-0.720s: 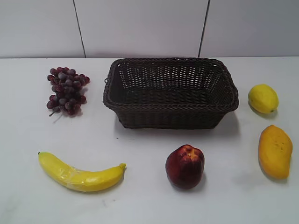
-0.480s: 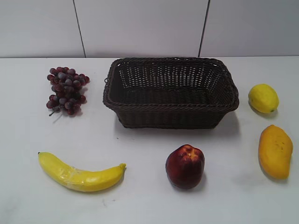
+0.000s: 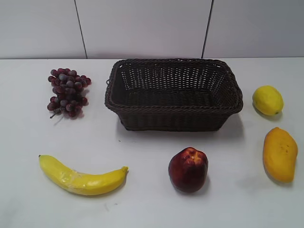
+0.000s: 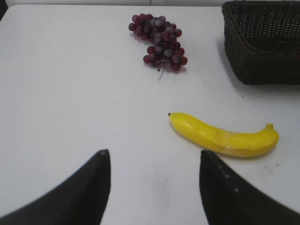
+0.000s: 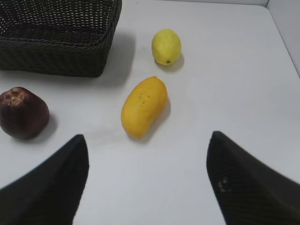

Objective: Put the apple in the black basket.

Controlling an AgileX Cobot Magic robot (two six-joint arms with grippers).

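Note:
The dark red apple [image 3: 188, 169] sits on the white table in front of the black wicker basket [image 3: 174, 94]; it also shows at the left of the right wrist view [image 5: 22, 119]. The basket's corner shows in the left wrist view [image 4: 262, 42] and the right wrist view [image 5: 56, 37]. My left gripper [image 4: 153, 152] is open and empty above bare table, left of the banana. My right gripper [image 5: 147, 138] is open and empty, below the mango and right of the apple. Neither gripper shows in the exterior view.
A purple-red grape bunch [image 3: 68, 91] lies left of the basket. A banana [image 3: 81, 177] lies front left. A lemon [image 3: 267, 100] and a mango [image 3: 280, 154] lie right of the basket. A wall stands behind the table.

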